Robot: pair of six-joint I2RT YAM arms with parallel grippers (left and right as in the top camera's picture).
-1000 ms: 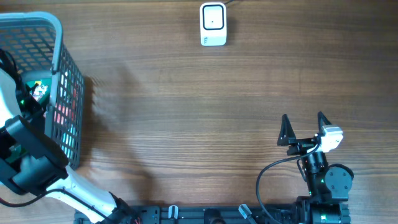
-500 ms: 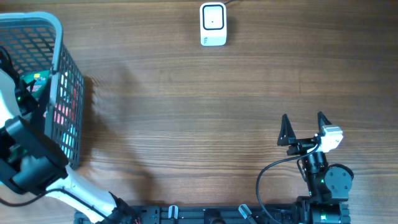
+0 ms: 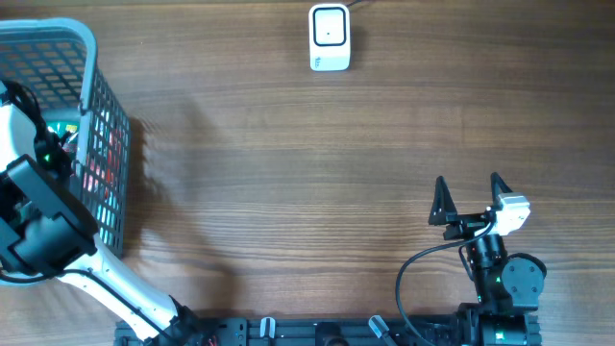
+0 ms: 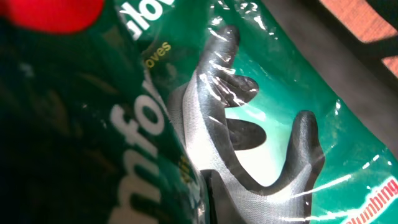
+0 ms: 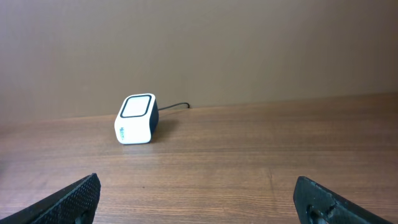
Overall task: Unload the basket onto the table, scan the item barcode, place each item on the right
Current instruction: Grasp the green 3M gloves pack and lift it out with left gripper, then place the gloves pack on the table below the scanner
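**Overhead view.** Grey mesh basket (image 3: 91, 58) at the left edge of the wooden table (image 3: 288, 192). Left arm (image 3: 43, 216) reaching down into it, with the left gripper (image 3: 55, 141) low inside, beside a patch of green packaging. White barcode scanner (image 3: 329, 37) at the far edge of the table, well apart from the basket, window face turned upward, dark cable leading off behind. Right gripper (image 3: 469, 195) near the front right, over bare wood, pointed toward the far edge, jaws spread wide and holding nothing.

**Left wrist view.** Filled almost wholly by a green packet of gloves (image 4: 267, 155) under glossy clear film. Grey knit glove with dark coated fingers, pale lettering only partly readable, a blurred red patch (image 4: 50, 12) at the upper left. Packet inside the basket, close against the dark mesh wall (image 4: 329, 37) at the upper right, with something orange-red (image 4: 373, 22) beyond the mesh. Left jaws clenched tight, possibly pinching the packet, though too close and too blurred to tell.

**Right wrist view.** Two black fingertips (image 5: 78, 198) at the lower corners, far apart, open table between them. Scanner upright ahead and to the left, in front of a plain brown wall (image 5: 249, 43), cable trailing to its right.
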